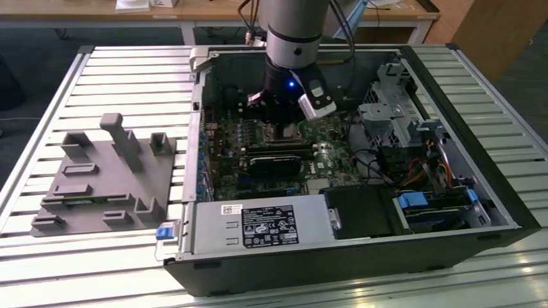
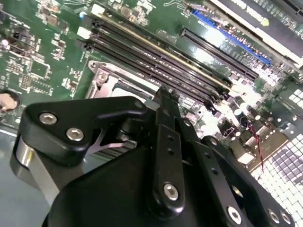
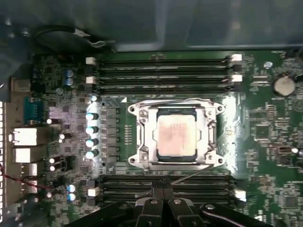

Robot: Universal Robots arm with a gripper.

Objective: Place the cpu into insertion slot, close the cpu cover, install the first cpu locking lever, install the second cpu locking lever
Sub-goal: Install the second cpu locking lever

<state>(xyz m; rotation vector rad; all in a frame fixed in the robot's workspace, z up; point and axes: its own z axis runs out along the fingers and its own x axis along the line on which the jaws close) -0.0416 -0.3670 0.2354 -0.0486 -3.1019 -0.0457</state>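
Note:
The cpu point(image 3: 176, 136), a pale silvery square, lies flat in the insertion slot point(image 3: 218, 161) on the green motherboard. The cpu cover point(image 3: 144, 137) is down around it as a metal frame. One thin locking lever point(image 3: 175, 100) lies along the frame's far side. A second thin lever point(image 3: 191, 175) angles out from the near side and passes behind my fingertips. My gripper point(image 3: 163, 189) is shut, its black fingers together just off the socket's edge; whether they touch the lever I cannot tell. In the second wrist view the gripper point(image 2: 165, 94) stands beside the cover's corner point(image 2: 102, 78). In the exterior view the gripper point(image 1: 278, 128) is low inside the computer case.
Long black memory slots point(image 3: 161, 68) flank the socket on both sides. A row of capacitors point(image 3: 91, 135) and a coin battery point(image 3: 284, 85) stand nearby. A black card point(image 1: 274, 163), power supply point(image 1: 256, 224) and drive cage point(image 1: 394, 115) crowd the case. A grey fixture point(image 1: 102, 173) sits on the slatted table.

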